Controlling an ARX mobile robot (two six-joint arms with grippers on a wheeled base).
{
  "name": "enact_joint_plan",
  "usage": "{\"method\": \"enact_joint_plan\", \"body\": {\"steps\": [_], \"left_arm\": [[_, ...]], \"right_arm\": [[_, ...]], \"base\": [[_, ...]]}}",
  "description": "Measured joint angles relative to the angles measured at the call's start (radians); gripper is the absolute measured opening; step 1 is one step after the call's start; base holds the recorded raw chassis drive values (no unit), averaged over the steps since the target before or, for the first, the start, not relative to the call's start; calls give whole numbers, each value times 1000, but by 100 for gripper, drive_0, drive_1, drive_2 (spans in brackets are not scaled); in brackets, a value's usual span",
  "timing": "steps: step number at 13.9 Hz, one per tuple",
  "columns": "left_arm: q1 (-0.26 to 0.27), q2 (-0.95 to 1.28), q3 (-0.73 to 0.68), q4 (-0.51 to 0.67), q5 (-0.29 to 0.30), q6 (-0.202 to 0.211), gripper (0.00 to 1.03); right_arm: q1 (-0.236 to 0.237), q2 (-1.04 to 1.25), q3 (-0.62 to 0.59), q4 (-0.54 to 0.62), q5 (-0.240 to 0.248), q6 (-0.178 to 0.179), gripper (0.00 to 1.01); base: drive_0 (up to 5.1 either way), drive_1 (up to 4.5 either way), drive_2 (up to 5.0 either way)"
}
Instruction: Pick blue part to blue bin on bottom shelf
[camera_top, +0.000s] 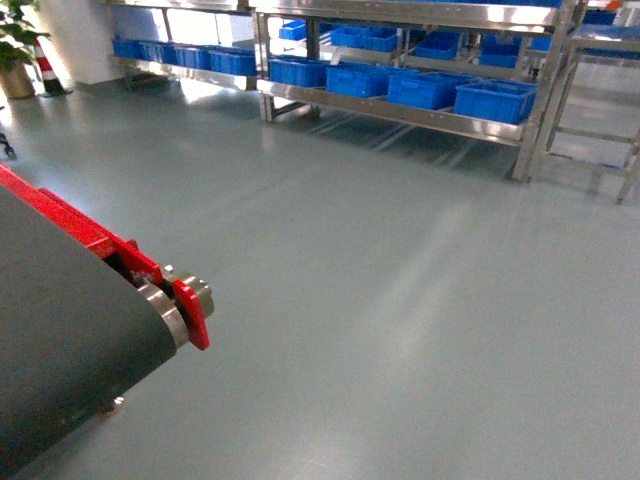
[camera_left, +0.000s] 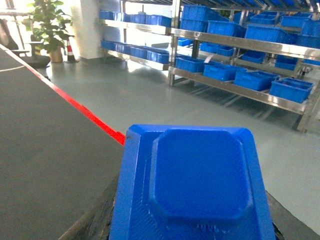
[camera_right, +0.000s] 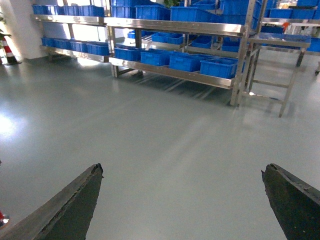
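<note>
My left gripper (camera_left: 192, 222) is shut on the blue part (camera_left: 200, 182), a flat blue tray-like piece with a raised octagonal centre that fills the lower left wrist view. Only the dark fingers (camera_left: 95, 220) show at its sides. Several blue bins (camera_top: 425, 88) sit in a row on the bottom shelf (camera_top: 400, 113) of a steel rack across the floor; the same blue bins (camera_left: 255, 80) (camera_right: 187, 61) appear in both wrist views. My right gripper (camera_right: 182, 170) is open over bare floor with nothing between its fingers. Neither gripper shows in the head view.
A dark conveyor belt (camera_top: 60, 330) with a red frame and end roller (camera_top: 188, 300) stands at the near left. Grey floor (camera_top: 400, 280) stretches to the rack. A potted plant (camera_top: 15, 50) and a striped cone (camera_top: 47, 68) stand far left; a steel stand (camera_top: 600, 150) stands right of the rack.
</note>
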Motion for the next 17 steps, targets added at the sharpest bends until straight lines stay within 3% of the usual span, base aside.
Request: {"method": "enact_joint_plan", "body": {"steps": [17], "left_arm": [[0,0,0,0,0,0,44]], "right_arm": [[0,0,0,0,0,0,98]], "base": [[-152,-152,-152]]}}
